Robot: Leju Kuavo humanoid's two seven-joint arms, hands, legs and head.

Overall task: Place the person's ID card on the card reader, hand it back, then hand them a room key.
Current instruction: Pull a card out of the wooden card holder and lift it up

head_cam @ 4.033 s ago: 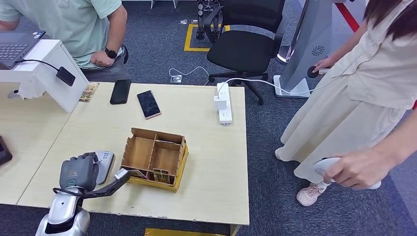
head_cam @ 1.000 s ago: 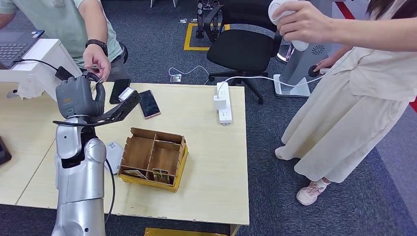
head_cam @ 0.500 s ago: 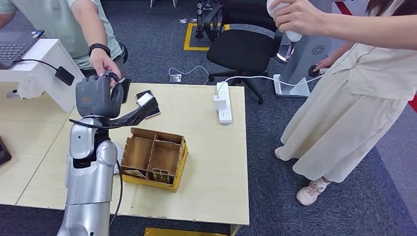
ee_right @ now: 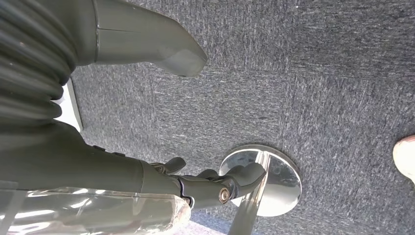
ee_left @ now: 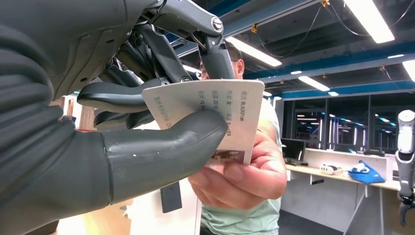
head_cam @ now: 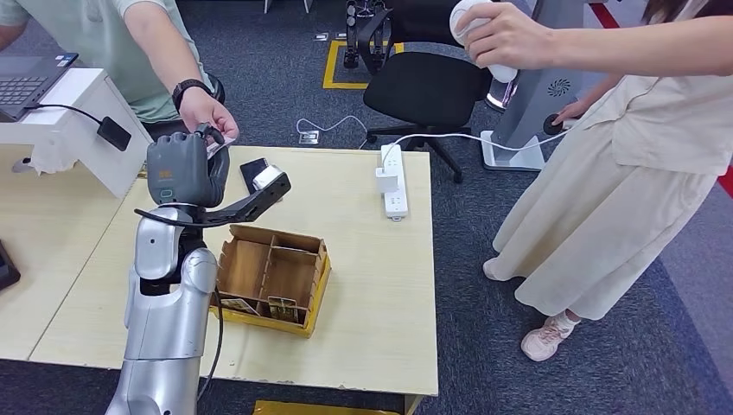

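Holding white printed ID card (ee_left: 210,112) up in L hand (head_cam: 180,170) toward seated person's hand (head_cam: 210,114).

L hand's thick grey thumb (ee_left: 161,147) presses card's face, darker fingers (ee_left: 215,58) behind it, so card is pinched betw. thumb & fingers. Person's hand grips card's far end, just beyond robot's fingertips, thumb on card's lower edge. Open brown cardboard divider box (head_cam: 272,278) w/ small cards in near compartments sits on pale wood table (head_cam: 372,285), below & well apart from raised fingers. Small white card reader (head_cam: 200,268) lies beside box, partly hidden behind L arm. R hand (ee_right: 161,171) hangs over grey carpet, fingers loosely spread, holding nothing.
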